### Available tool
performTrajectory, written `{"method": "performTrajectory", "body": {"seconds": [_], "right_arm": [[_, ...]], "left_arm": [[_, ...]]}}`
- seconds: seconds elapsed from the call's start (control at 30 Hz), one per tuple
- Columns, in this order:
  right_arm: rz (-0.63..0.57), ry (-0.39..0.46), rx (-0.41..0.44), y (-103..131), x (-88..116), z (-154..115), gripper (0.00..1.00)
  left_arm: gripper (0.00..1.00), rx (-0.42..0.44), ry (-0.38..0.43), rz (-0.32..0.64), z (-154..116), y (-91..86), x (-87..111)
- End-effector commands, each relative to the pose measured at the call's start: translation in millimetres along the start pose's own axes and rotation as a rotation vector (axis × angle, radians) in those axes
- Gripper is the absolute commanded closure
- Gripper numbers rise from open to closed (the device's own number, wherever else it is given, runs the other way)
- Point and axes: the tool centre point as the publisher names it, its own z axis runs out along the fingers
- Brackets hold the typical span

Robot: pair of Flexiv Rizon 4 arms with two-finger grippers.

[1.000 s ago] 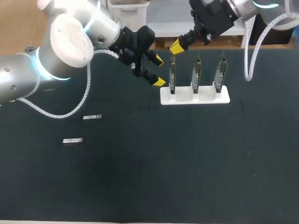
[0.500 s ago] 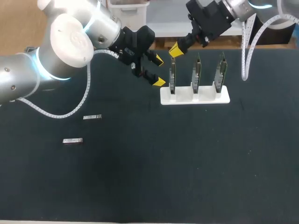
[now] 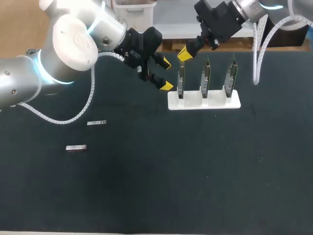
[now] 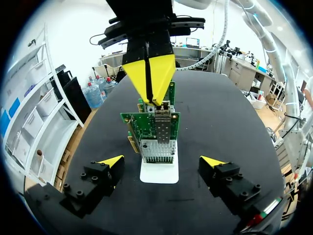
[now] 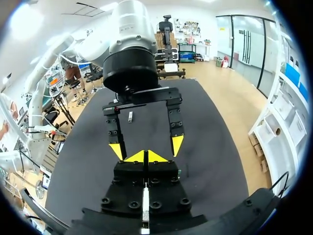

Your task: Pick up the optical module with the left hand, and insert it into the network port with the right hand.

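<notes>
Two small silver optical modules (image 3: 97, 123) (image 3: 77, 147) lie flat on the black table at the left; one module (image 5: 130, 116) shows beyond both grippers in the right wrist view. A white stand (image 3: 215, 103) holds three upright green network cards. My left gripper (image 3: 167, 74) hangs open just left of the leftmost card (image 3: 180, 81), with nothing between its fingers. In the left wrist view that card (image 4: 149, 127) and its metal port cage (image 4: 164, 128) stand ahead of the left gripper (image 4: 162, 160). My right gripper (image 3: 184, 54) is shut, its tips at the card's top edge (image 4: 148, 78).
The black table (image 3: 195, 171) stretches wide in front of the stand. The middle card (image 3: 206, 78) and right card (image 3: 231, 76) stand close beside the right arm. In the right wrist view the left gripper (image 5: 146, 147) faces my right gripper (image 5: 145, 156) closely.
My right arm has lowered slightly above the leftmost card. The left arm and the modules have not moved.
</notes>
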Motion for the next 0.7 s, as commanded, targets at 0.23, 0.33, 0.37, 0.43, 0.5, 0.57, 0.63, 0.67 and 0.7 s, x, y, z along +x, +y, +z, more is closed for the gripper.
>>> {"method": "performTrajectory", "body": {"seconds": [0.23,0.33,0.37,0.43,0.5,0.57,0.63,0.67,0.7], "right_arm": [[0.014,0.009,-0.007,0.6,5.6,4.9,1.00],[0.021,0.013,-0.007,0.1,7.4,6.8,1.00],[0.022,0.014,-0.007,0.0,7.7,7.3,1.00],[0.025,0.017,-0.006,-0.2,8.2,8.1,1.00],[0.026,0.018,-0.006,-0.3,8.4,8.6,1.00],[0.025,0.015,-0.001,-0.4,7.5,8.1,1.00],[0.020,0.011,0.006,0.0,4.9,6.1,1.00],[0.017,0.005,0.009,0.6,3.1,4.6,1.00],[0.012,0.001,0.014,1.3,0.9,2.8,1.00]], "left_arm": [[0.00,0.000,0.003,-0.001,0.1,0.2,-0.5],[0.00,0.000,0.003,-0.001,0.1,0.2,-0.5],[0.00,0.000,0.003,-0.001,0.1,0.2,-0.5],[0.00,0.000,0.003,-0.001,0.1,0.2,-0.5],[0.00,0.000,0.003,-0.001,0.1,0.2,-0.5],[0.00,0.000,0.003,-0.001,0.1,0.2,-0.5],[0.00,0.000,0.003,-0.001,0.1,0.2,-0.5],[0.00,0.000,0.003,-0.001,0.1,0.2,-0.5],[0.00,0.000,0.003,-0.001,0.1,0.2,-0.5]]}}
